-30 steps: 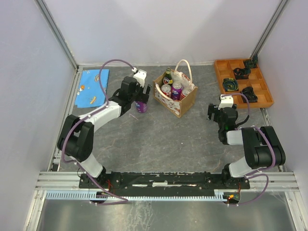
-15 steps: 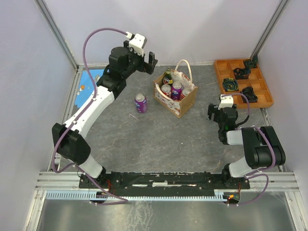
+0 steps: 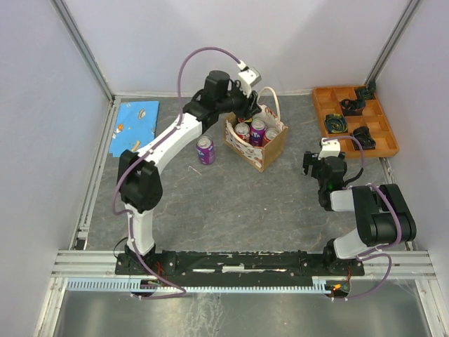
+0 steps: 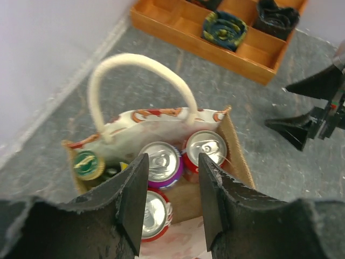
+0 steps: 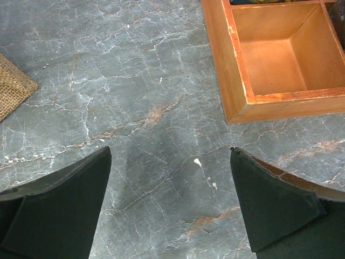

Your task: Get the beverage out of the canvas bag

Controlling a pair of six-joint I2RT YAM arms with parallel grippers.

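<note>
Left wrist view, left end effector (image 4: 172, 157) fingers apart, poised directly above canvas bag (image 4: 156, 120), purple-rimmed can (image 4: 160, 162) visible below the gap, right end effector (image 5: 170, 162) spread wide over tabletop (image 5: 135, 81).

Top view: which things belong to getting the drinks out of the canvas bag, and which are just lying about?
For the job:
- canvas bag
- inside it: purple-rimmed can, red cans, green-capped bottle
- purple can standing beside the bag
- left pincer above the bag

Lying about:
- orange tray and the dark pieces in it
- blue cloth
- right pincer
</note>
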